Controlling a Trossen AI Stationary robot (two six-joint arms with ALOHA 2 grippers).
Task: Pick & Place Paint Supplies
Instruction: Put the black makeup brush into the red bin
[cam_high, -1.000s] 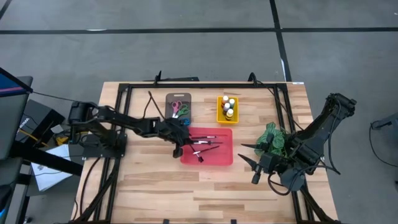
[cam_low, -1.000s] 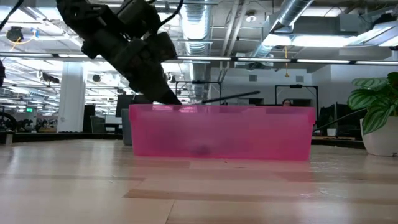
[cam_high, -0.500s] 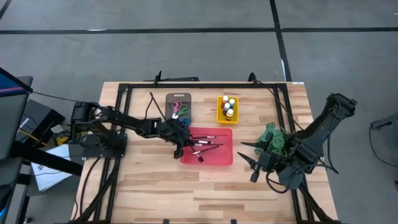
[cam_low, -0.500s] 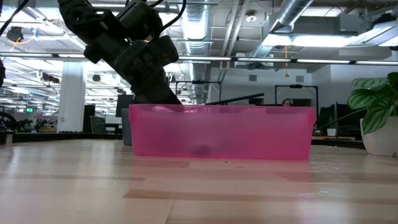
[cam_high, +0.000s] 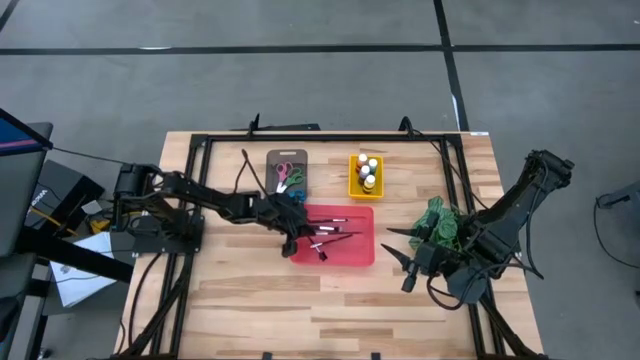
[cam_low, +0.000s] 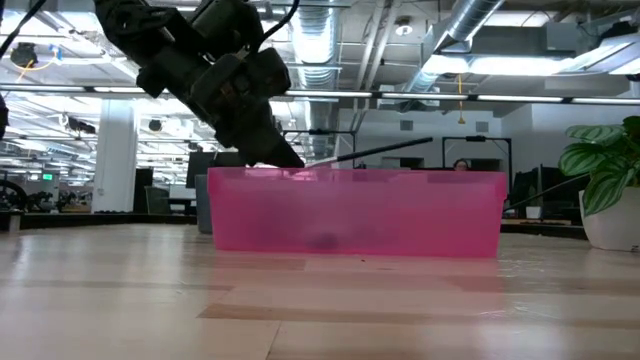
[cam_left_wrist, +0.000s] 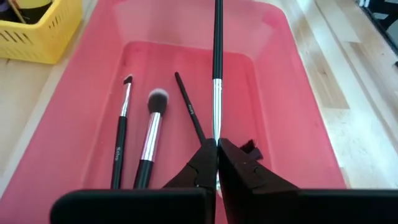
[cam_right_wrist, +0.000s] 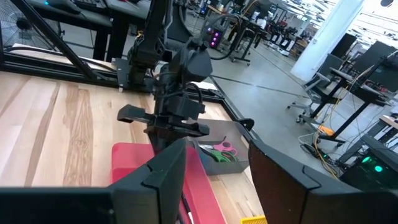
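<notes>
Frame centre, high view: left gripper (cam_high: 294, 232) clamped on a thin black-handled paintbrush with silver ferrule (cam_left_wrist: 217, 74) — held above the translucent red plastic tray (cam_high: 358, 255). On the tray floor, four more dark brushes (cam_left_wrist: 149, 134). Farther up: grey tray of scissors (cam_high: 288, 172), yellow basket of paint bottles (cam_high: 367, 174). Lower right, right gripper (cam_high: 402, 262) parted — holding nothing.

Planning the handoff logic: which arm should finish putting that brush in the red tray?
Left. The left gripper is shut on the paintbrush directly over the red tray, where four brushes already lie. The right gripper waits open near the plant, holding nothing.
</notes>
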